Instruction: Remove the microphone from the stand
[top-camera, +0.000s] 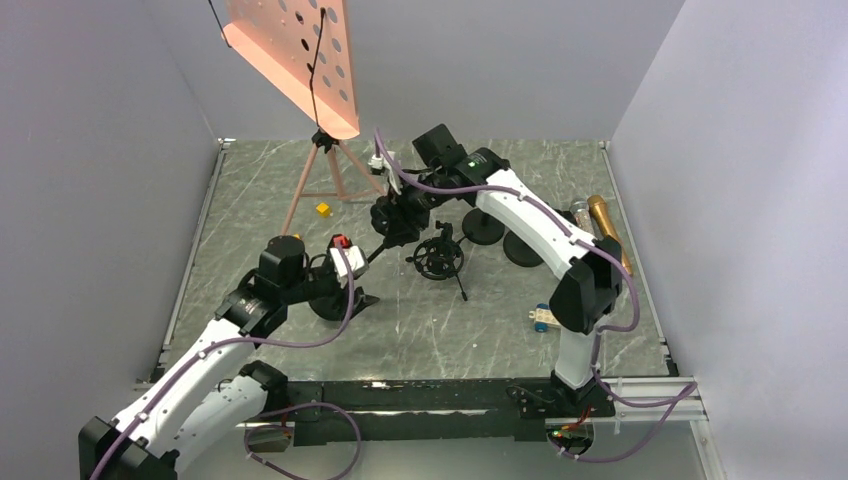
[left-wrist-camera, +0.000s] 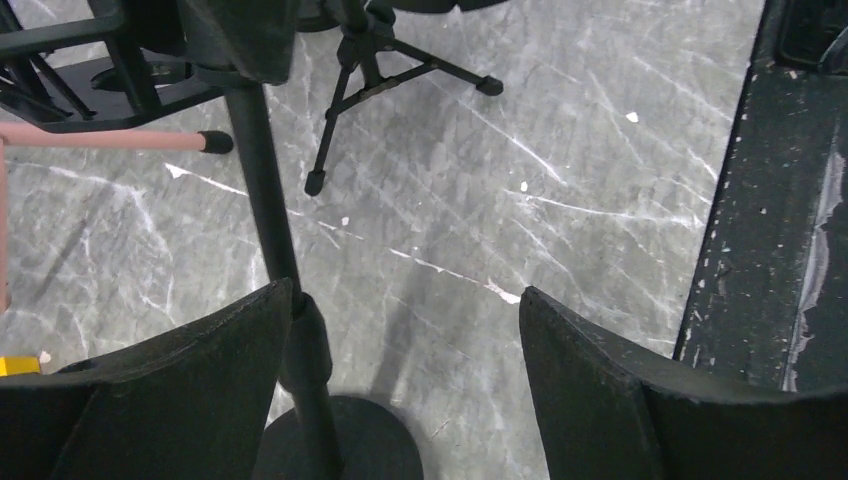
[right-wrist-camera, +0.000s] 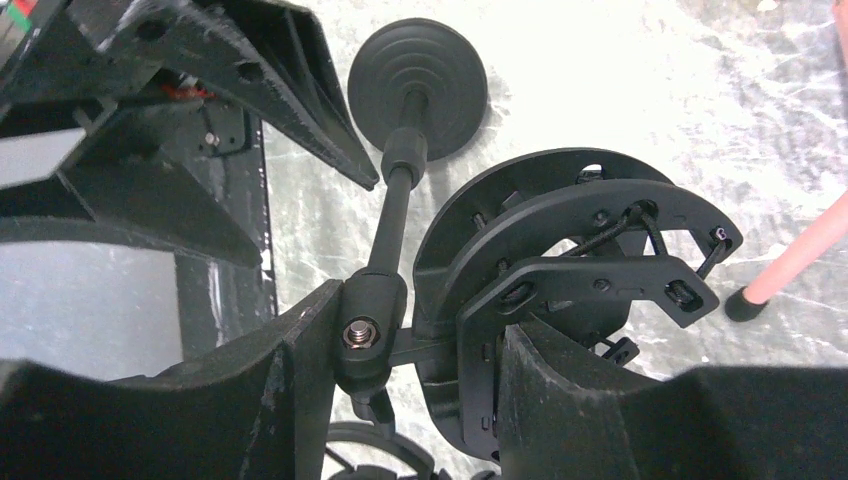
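Grey marble worktop (top-camera: 500, 315): left gripper (left-wrist-camera: 405, 375) released beside the stand pole (left-wrist-camera: 262, 200); right gripper (right-wrist-camera: 415, 350) grasps the empty-looking shock mount (right-wrist-camera: 590, 215). Gold microphone (top-camera: 606, 228) lies near the right edge. With nothing bracing the pole, a tug could topple it.

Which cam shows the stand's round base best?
Right wrist: the whole round base shows, pole rising from it. Left wrist cuts it off at the bottom edge. Top external shows it small and partly hidden.

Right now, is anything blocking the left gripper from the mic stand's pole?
Nothing visible does. The left gripper is open, and the black stand pole sits just beyond its fingertips, close beside one finger, just above the round base.
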